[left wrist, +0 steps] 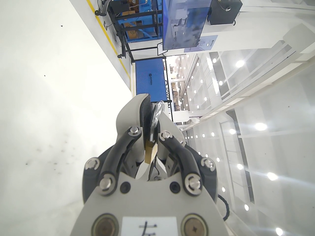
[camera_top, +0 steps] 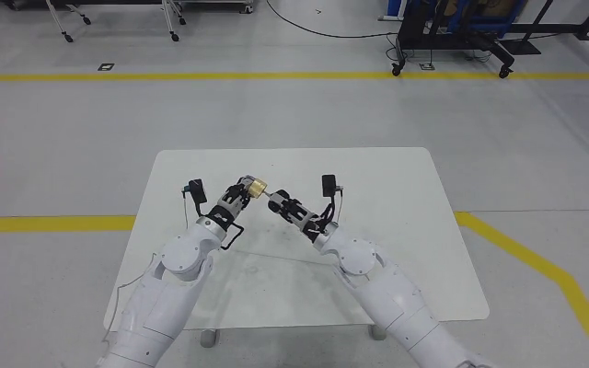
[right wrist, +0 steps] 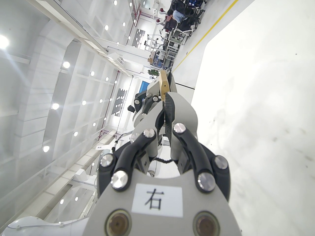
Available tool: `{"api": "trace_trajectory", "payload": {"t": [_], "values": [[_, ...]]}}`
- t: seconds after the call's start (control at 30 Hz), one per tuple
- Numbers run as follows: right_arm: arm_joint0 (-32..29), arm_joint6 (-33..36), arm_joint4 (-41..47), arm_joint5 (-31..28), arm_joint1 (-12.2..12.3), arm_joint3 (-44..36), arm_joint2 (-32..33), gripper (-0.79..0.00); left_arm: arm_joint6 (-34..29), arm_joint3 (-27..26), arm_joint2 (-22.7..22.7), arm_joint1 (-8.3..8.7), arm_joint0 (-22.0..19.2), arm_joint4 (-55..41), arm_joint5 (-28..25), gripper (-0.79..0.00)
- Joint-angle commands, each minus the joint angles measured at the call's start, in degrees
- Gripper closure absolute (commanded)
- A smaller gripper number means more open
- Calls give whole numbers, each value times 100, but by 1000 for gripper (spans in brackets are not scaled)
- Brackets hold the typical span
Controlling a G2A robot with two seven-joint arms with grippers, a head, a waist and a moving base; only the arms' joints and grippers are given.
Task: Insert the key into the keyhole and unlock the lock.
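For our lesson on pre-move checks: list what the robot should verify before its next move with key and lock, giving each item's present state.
1. Left gripper shut on lock: ok.
2. Right gripper shut on key: ok.
3. Key tip meets lock: ok.
4. Key fully in keyhole: cannot tell, the joint is hidden.
5. Lock lifted off table: ok.
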Motion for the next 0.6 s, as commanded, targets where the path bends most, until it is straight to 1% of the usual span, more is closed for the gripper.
{"api": "trace_trajectory", "payload": {"t": [0.0,0.33,0.57], "values": [[1,-7,-4,-3,-7,7,-7,0,-12,1,-14,-4,-2,-7,19,0],[12,-8,-33,-6,-43,49,-29,0,-123,1,-50,-31,7,-30,97,0],[68,-188,-275,9,-83,99,-107,0,-163,-28,-38,-47,24,109,78,0]]}}
